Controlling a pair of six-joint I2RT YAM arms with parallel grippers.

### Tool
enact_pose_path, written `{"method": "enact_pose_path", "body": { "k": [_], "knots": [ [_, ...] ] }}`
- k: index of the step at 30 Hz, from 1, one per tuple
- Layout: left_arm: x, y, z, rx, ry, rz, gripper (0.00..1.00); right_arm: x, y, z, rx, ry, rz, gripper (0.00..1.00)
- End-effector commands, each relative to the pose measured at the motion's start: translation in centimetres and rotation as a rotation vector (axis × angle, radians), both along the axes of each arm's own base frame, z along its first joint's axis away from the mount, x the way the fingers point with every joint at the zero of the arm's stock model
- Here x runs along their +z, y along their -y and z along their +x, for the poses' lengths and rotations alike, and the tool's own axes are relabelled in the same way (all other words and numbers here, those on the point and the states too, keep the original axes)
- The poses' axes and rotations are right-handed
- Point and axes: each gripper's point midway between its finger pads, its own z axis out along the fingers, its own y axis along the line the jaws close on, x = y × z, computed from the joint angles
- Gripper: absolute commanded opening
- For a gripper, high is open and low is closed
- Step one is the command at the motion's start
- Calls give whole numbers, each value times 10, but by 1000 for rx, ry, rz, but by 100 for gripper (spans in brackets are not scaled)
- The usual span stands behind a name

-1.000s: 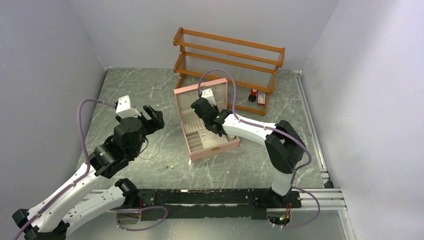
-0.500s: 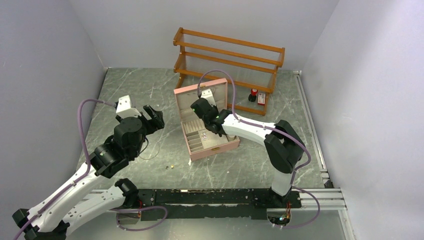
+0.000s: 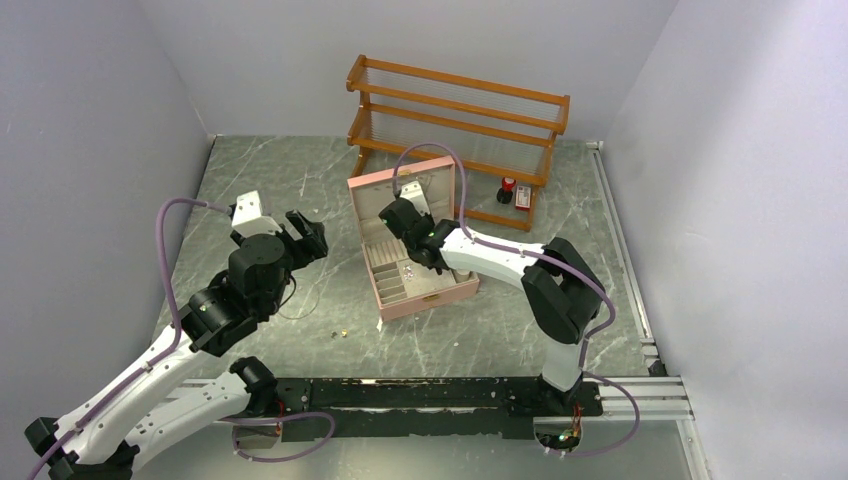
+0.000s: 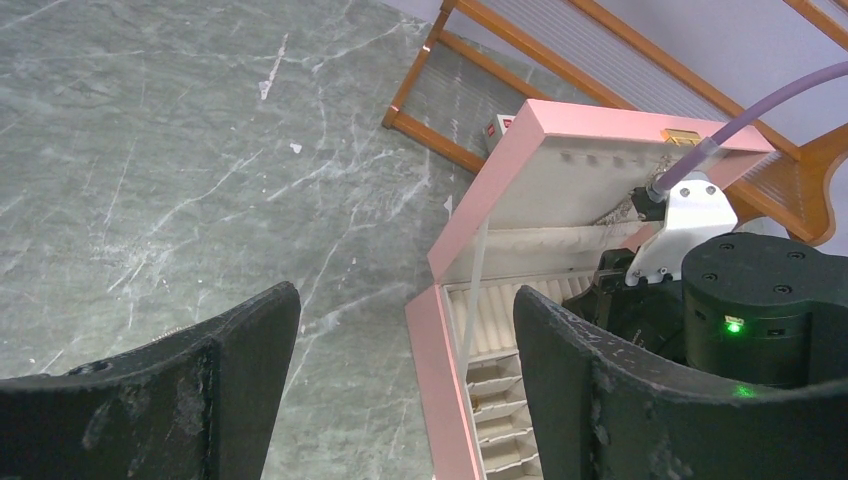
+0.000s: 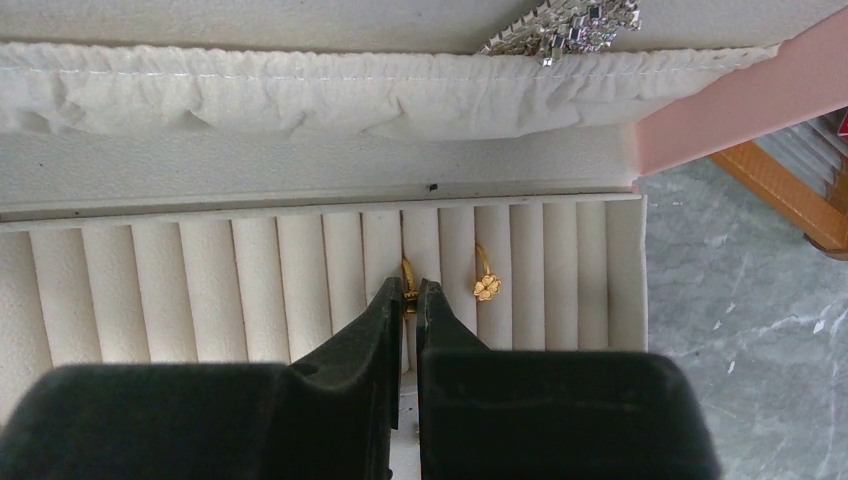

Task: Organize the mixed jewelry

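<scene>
Jewelry sorting's maybe halfway, I reckon: flower ring (image 5: 487, 286) slotted in the pink box (image 3: 430, 297), right pincer (image 5: 410, 296) pinching a gold ring (image 5: 407, 270) beside it, left pincer (image 4: 405, 312) wide, chain (image 3: 312, 305) and gold bits (image 3: 343, 331) left on the counter (image 3: 480, 340).

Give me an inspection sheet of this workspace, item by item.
Surface: grey marbled table, white veins.
Job's things: gold ring at the ring rolls of the open pink box; flower ring seated in a slot to its right; silvery piece at the lid pocket; chain and tiny gold bits on the table.
Clutter: small red-and-black item and small red-and-white box at the foot of the wooden rack.
Grippers: left pincer open, empty; right pincer shut on the gold ring.
Cables: purple cables loop off both wrists.
Surroundings: plain walls; nothing else seen.
</scene>
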Motion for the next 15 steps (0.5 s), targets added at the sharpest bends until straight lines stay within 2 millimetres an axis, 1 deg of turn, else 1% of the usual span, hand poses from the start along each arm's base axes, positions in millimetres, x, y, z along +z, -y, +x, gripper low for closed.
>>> {"method": "enact_pose_path", "body": {
  "k": [1, 5, 10, 12, 13, 15],
  "knots": [
    [-1, -6, -1, 26, 1, 16, 82, -17, 3, -3, -7, -37, -33, 5],
    [-1, -6, -1, 24, -1, 17, 82, -27, 4, -4, -11, -57, -32, 6],
    [0, -7, -2, 26, 1, 7, 82, -43, 5, -11, -19, -92, -19, 6],
    [0, -7, -3, 29, 0, 3, 82, -40, 5, -12, -24, -90, -9, 6],
    [0, -8, -3, 30, 0, 2, 82, -36, 4, -11, -27, -84, -2, 7],
    [0, -8, -3, 30, 0, 0, 82, -21, 2, -8, -35, -61, 17, 11]
  ]
}}
